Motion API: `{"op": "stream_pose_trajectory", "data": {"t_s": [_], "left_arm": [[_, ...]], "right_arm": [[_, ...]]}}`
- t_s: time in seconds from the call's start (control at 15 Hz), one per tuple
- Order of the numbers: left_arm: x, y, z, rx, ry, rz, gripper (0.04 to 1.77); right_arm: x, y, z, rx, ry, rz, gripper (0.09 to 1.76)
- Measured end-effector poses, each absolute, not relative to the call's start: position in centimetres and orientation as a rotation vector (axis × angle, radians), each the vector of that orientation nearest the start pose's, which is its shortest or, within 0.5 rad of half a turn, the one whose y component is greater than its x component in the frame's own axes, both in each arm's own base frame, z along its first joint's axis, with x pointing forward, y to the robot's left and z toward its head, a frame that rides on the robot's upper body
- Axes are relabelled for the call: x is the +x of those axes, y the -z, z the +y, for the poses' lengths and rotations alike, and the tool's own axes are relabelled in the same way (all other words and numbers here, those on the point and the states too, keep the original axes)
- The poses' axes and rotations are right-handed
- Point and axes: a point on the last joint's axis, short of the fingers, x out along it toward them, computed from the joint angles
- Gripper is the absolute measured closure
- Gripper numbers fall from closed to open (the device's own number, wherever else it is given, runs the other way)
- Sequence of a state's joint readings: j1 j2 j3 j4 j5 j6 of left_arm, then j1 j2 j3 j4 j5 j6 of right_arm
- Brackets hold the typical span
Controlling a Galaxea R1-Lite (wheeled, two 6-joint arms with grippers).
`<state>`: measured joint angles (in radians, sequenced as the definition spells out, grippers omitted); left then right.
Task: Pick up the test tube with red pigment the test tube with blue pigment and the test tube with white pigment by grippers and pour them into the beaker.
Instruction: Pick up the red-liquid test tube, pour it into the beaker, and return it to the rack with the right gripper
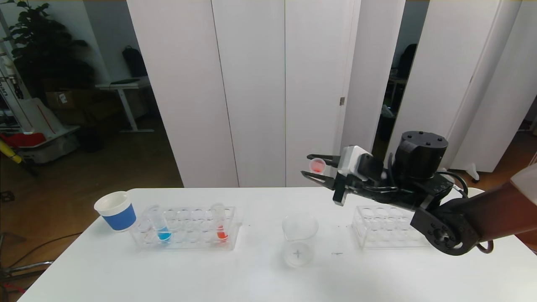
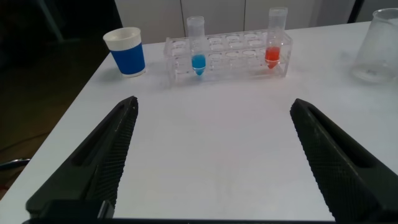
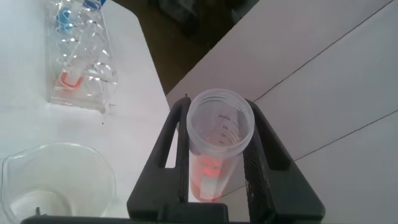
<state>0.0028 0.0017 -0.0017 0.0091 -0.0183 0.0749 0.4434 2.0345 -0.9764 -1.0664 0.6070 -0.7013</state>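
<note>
1. At the table's left end stands a paper cup (image 1: 116, 210), and just beside it a clear rack (image 1: 186, 228). It holds the blue tube (image 1: 161, 228) upright near the cup end and a red tube (image 1: 220, 226) upright toward the other end. Neither has been touched, as far as I can judge.
2. The left gripper (image 2: 214, 155) shows only in its own wrist view: its fingers (image 2: 106, 155) are spread wide with nothing between them, hovering low over bare table and facing that rack. It looks parked.
3. The beaker (image 1: 299, 235) sits mid-table, upright, well apart from both racks. I see only a pale trace at its bottom and no colour, so I judge that nothing red or blue has been poured in yet.
4. Up and just to the right of the beaker, the right gripper (image 1: 315, 172) is pressed together on a second tube (image 3: 217, 149) holding orange-red liquid. The tube is off the table, lying nearly level, mouth toward the robot.
5. The liquid is still pooled at the tube's closed end, so the red pour is about to begin rather than done.
6. A second rack (image 1: 388, 226) on the right looks empty. I cannot make out any tube with whitish liquid.
7. Left to do: all three pours.
</note>
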Motion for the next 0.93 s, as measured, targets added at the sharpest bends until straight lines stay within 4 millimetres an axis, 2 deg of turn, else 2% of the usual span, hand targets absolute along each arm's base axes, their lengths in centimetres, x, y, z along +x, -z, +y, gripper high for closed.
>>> {"op": "stream_pose_trajectory", "data": {"t_s": [0.33,0.93], "left_arm": [[-2.3,-7.5,0.0,0.075,0.016,0.009,0.06],[-2.3,-7.5,0.0,0.074,0.015,0.009,0.06]], "right_arm": [[34.4,-15.1,16.9,-0.799,-1.077,-0.516,1.28],[35.5,-14.4,17.1,-1.043,-1.058,-0.645,1.28]]}}
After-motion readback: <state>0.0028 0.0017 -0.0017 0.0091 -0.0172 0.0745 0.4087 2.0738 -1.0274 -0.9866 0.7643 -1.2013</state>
